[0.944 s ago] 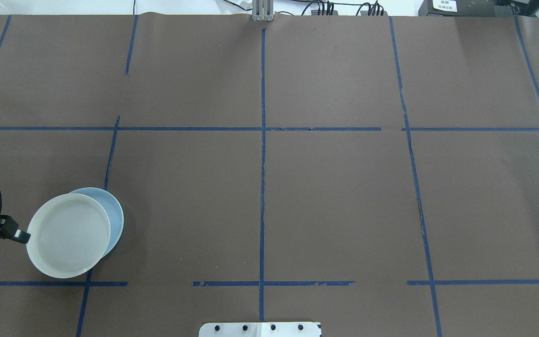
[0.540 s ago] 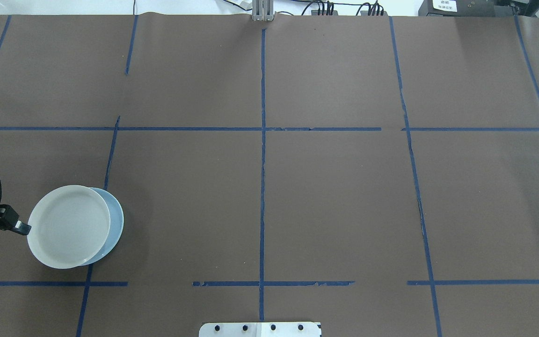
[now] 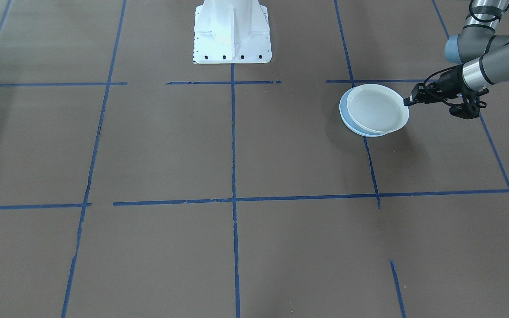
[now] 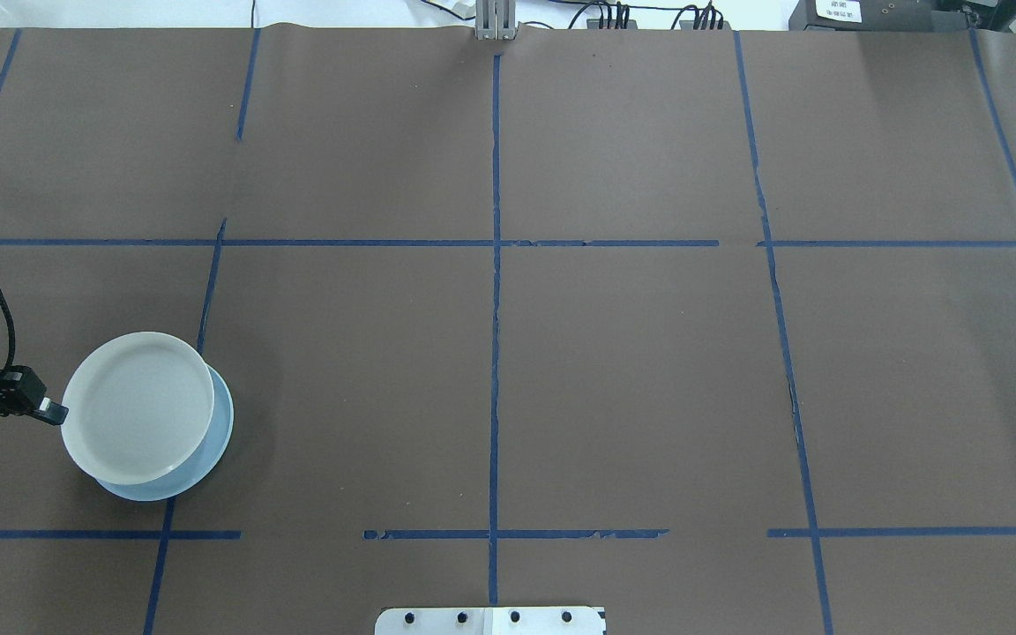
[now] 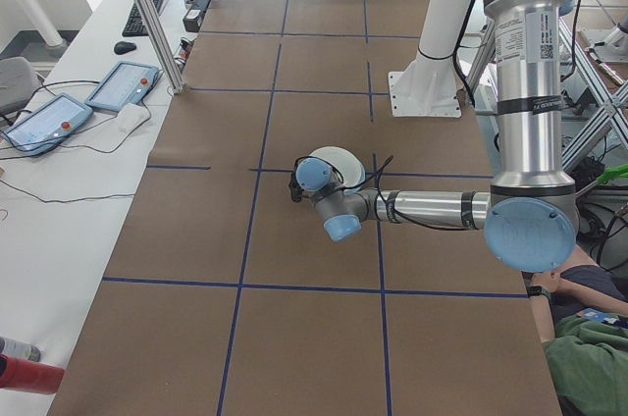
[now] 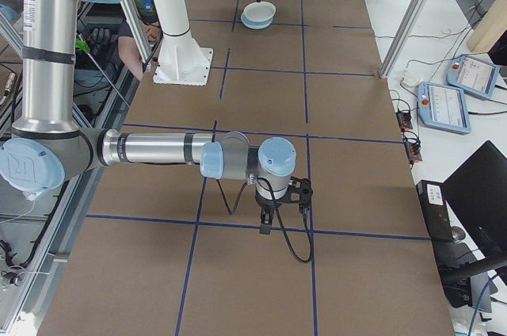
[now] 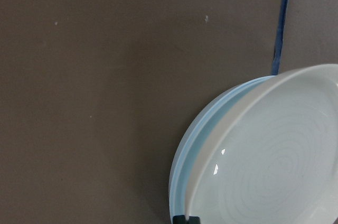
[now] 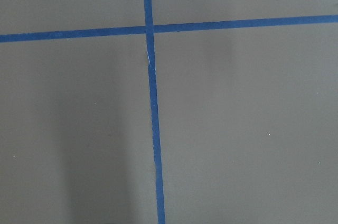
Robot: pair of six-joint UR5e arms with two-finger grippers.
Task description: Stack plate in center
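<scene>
The center, a pale blue matte plate [image 4: 220,437], lies at the table's left, and only a crescent of it [image 3: 344,115] shows. Over it, nearly concentric, is a glossy white plate [image 4: 138,408] with faint rings [image 7: 274,166]. My left gripper [image 4: 54,412] is shut on the white plate's left rim, its fingertips [image 7: 186,218] at the bottom of the left wrist view. I cannot tell whether the two plates touch. My right gripper [image 6: 267,229] points down over bare table far from the plates, and whether it is open or shut cannot be told.
Brown paper with blue tape lines [image 4: 495,353] covers the table. The white robot base [image 3: 232,33] stands at mid table edge. Tablets [image 5: 118,87] and cables lie beyond the far side. A person [image 5: 589,357] sits by the table end.
My left gripper has carried the white plate away from the robot and slightly right. It now covers most of the blue plate instead of overlapping its near left side.
</scene>
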